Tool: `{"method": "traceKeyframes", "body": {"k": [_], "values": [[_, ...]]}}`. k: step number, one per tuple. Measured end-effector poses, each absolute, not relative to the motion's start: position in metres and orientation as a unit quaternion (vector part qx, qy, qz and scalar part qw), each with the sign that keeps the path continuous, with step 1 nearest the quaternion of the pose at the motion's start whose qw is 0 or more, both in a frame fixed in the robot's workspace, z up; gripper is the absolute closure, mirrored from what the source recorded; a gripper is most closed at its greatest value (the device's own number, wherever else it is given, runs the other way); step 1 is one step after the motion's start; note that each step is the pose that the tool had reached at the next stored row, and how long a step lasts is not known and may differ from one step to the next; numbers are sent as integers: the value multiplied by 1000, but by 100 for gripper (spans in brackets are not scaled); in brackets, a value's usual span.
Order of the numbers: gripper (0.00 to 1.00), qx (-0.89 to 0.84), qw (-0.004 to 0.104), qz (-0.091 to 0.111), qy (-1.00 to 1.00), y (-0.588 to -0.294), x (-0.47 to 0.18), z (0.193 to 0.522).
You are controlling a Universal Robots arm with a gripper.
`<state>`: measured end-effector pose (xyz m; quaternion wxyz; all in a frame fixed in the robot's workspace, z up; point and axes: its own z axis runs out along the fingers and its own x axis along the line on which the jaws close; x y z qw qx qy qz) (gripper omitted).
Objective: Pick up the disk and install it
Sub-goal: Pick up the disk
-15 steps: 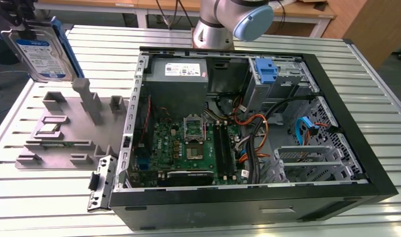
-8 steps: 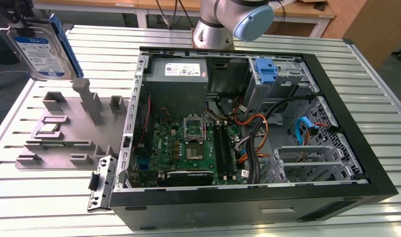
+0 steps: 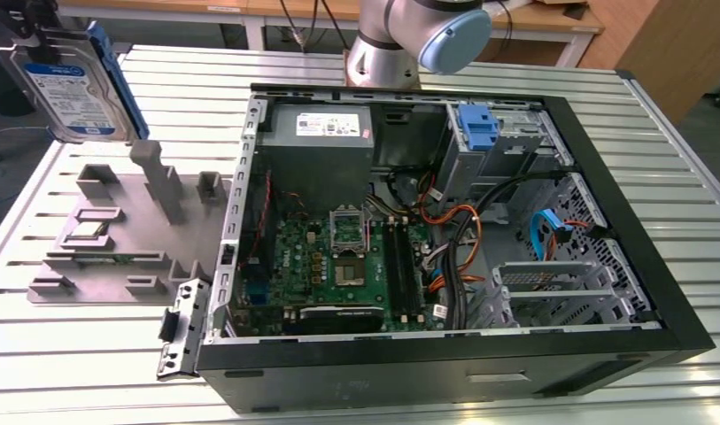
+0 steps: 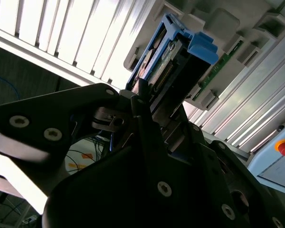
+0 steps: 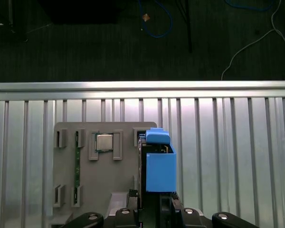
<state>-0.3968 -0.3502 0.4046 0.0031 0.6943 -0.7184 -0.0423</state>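
You can read almost no text in any of these views. In the exterior view, at the upper left of the frame, the disk (image 3: 73, 84) carries a white-and-blue label (image 3: 65, 99) whose print, apart from the WD logo, is too small to make out. Near the upper middle, the grey power supply box (image 3: 321, 142) bears a white sticker (image 3: 332, 125), equally illegible. Low in the frame, a small pale tag (image 3: 498, 379) sits on the black case front (image 3: 372, 385); you cannot tell what it says.
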Motion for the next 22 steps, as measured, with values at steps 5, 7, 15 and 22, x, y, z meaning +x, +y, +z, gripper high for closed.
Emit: {"method": "traceKeyframes", "body": {"k": [5,7,15,22], "values": [[65,694,3,-42,-718,-350,-397,407],[65,694,3,-42,-718,-350,-397,408],[65,694,3,-42,-718,-350,-397,408],[65,694,3,-42,-718,-350,-397,413]]}}
